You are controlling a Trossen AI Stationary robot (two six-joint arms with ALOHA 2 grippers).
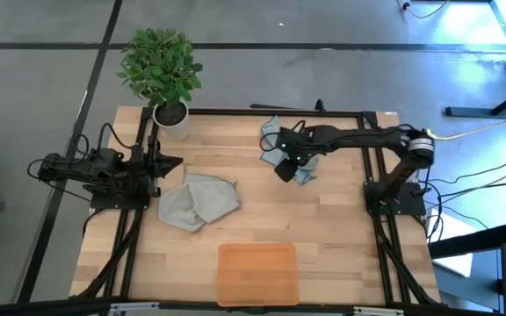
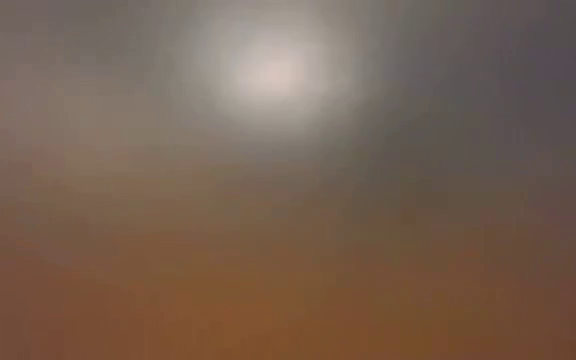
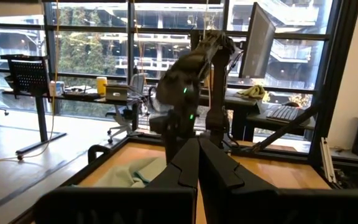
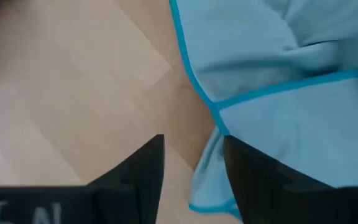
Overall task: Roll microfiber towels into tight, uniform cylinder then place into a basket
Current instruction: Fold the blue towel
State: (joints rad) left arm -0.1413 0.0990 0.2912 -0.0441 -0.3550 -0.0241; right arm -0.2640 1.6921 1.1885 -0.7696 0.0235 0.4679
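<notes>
Reaching across the far side of the table (image 1: 323, 237), the right gripper (image 1: 285, 169) is hanging low over the blue towel (image 1: 275, 140), which is lying crumpled near the far edge, right of the plant pot (image 1: 172, 117). Its fingers (image 4: 143, 168) are standing a little apart, as the right wrist view is showing: one is sitting over bare wood and the other against a teal-hemmed fold of the cloth, with the hem running down between them and nothing clamped. The grey towel (image 1: 198, 201) is lying rumpled near the table's middle, well apart from the blue one. The basket (image 1: 256, 272) is sitting at the near edge, with neither towel in it. The left gripper (image 1: 172, 163) is waiting at the left edge, just beside the grey towel, its fingers (image 3: 185, 165) pressed together on nothing. The low view is showing only a blur.
</notes>
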